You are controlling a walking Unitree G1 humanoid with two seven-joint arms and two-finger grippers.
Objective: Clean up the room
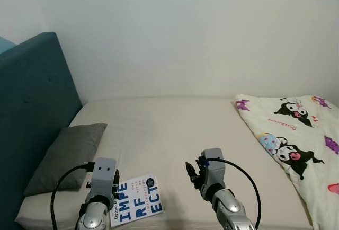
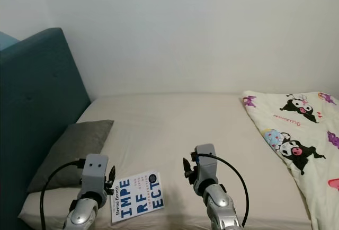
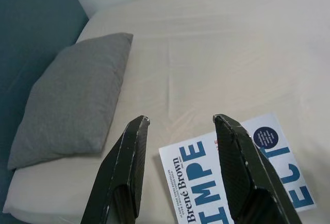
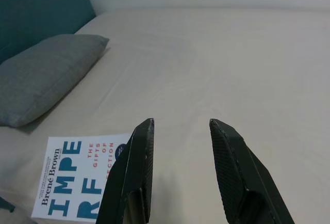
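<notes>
Left gripper (image 3: 180,123): fingers spread, holding nothing, hovering above the bed (image 1: 175,129). The book (image 1: 136,197) lies flat on the sheet directly beneath and just ahead of its fingertips, cover up. The grey pillow (image 1: 66,156) rests beyond that gripper on its outer side, against the teal headboard (image 1: 32,108).

Right gripper (image 4: 179,126): fingers parted, holding nothing, above bare sheet. The book lies on its inner side, near but apart. A cartoon-print blanket (image 1: 296,145) lies well off on its outer side.
</notes>
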